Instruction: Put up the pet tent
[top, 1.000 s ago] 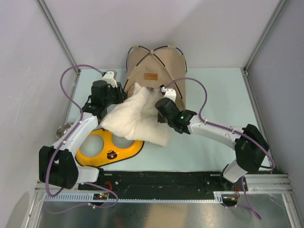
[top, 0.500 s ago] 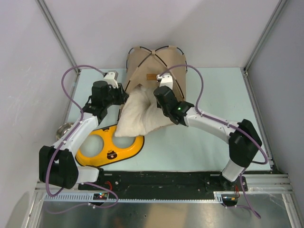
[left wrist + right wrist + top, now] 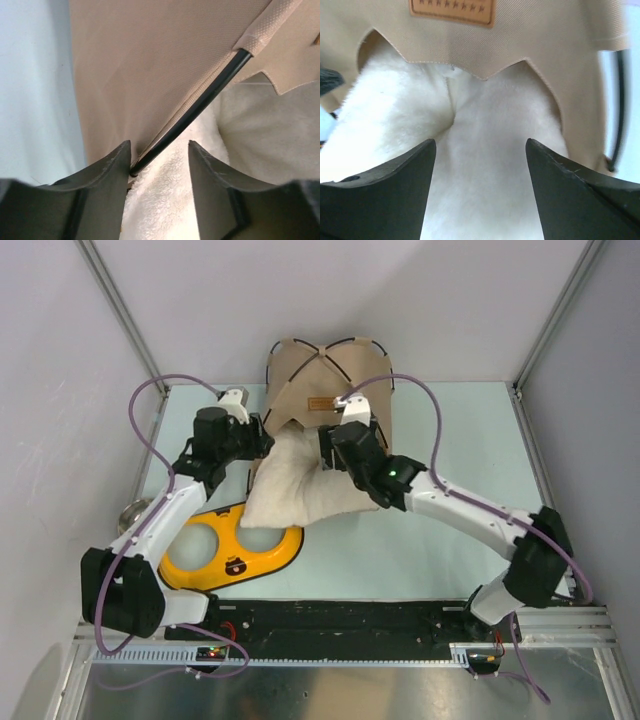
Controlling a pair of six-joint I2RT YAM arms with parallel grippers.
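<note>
The pale table (image 3: 450, 540) carried the pet tent (image 3: 300, 365) at its far edge, upright against the back wall. The cream fluffy pillow (image 3: 290, 490) lay half inside the tent's mouth, its near end overlapping the yellow double-bowl feeder (image 3: 200, 560). The right gripper (image 3: 480, 150) hung released, jaws wide above the pillow. The left gripper (image 3: 159, 150) stood parted, grasping nothing, with the tent's black pole (image 3: 200, 105) resting against one finger. The brown label (image 3: 452, 9) sat above the opening.

One pet tent (image 3: 325, 365), one pillow (image 3: 285, 488), one feeder (image 3: 212, 558)
</note>
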